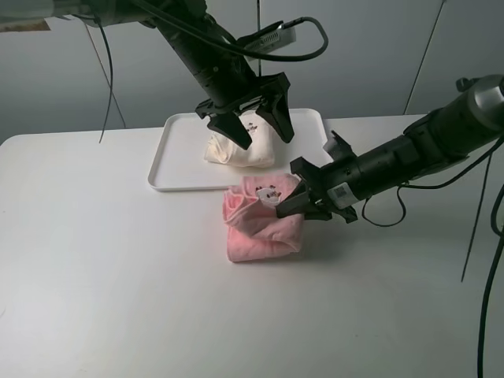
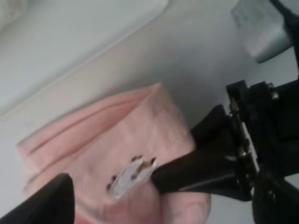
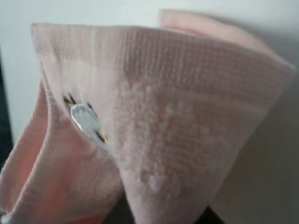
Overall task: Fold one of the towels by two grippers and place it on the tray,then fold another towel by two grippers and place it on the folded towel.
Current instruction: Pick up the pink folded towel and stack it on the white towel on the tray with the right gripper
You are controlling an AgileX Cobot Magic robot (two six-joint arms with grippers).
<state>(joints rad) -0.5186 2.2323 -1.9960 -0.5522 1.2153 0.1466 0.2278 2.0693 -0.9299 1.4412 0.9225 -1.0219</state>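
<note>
The cream towel lies folded on the white tray. My left gripper hovers in front of it, well above the table, open, fingers spread wide and holding nothing. The pink towel sits bunched and partly folded on the table in front of the tray. My right gripper is shut on its right edge, close to the small label. The left wrist view shows the pink towel with the right gripper's black fingers pinching it beside the label. In the right wrist view the raised pink cloth fills the frame.
The tray's front rim runs just behind the pink towel. White table extends to the left and front of the towel. Black cables hang at the right edge, and one at the back left.
</note>
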